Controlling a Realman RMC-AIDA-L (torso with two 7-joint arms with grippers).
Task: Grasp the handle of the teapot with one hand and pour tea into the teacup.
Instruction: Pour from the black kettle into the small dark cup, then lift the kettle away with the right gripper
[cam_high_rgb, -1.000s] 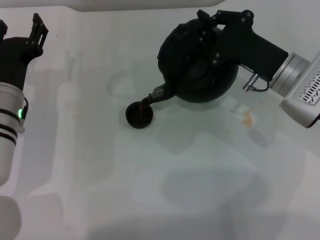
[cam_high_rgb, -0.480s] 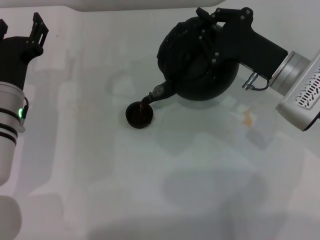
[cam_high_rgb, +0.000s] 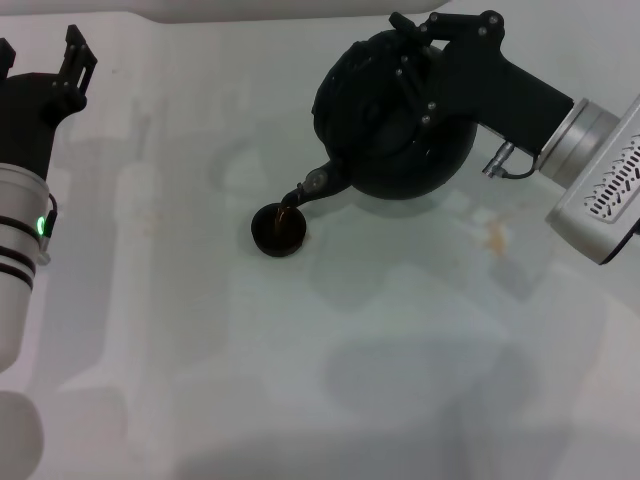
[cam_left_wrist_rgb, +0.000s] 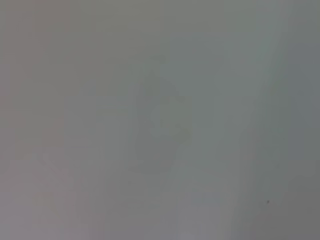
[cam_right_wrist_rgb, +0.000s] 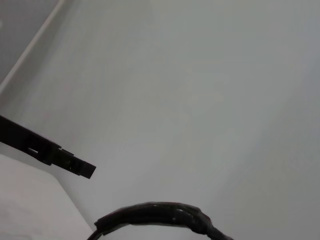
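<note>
My right gripper (cam_high_rgb: 445, 28) is shut on the handle, which is mostly hidden in the head view and shows as a black arc in the right wrist view (cam_right_wrist_rgb: 160, 214). It holds the round matte-black teapot (cam_high_rgb: 385, 115) tilted above the table, with the spout (cam_high_rgb: 315, 185) pointing down toward the teacup (cam_high_rgb: 278, 230). A thin brown thread of tea (cam_high_rgb: 290, 207) runs from the spout into the small black cup. My left gripper (cam_high_rgb: 40, 55) is parked open and empty at the far left.
The white table (cam_high_rgb: 300, 360) carries a small brown stain (cam_high_rgb: 495, 237) to the right of the teapot. A white raised edge (cam_high_rgb: 250, 10) runs along the back. The left wrist view shows only bare pale surface.
The right gripper and teapot have tilted slightly further, with the spout staying over the cup. The left arm has not moved.
</note>
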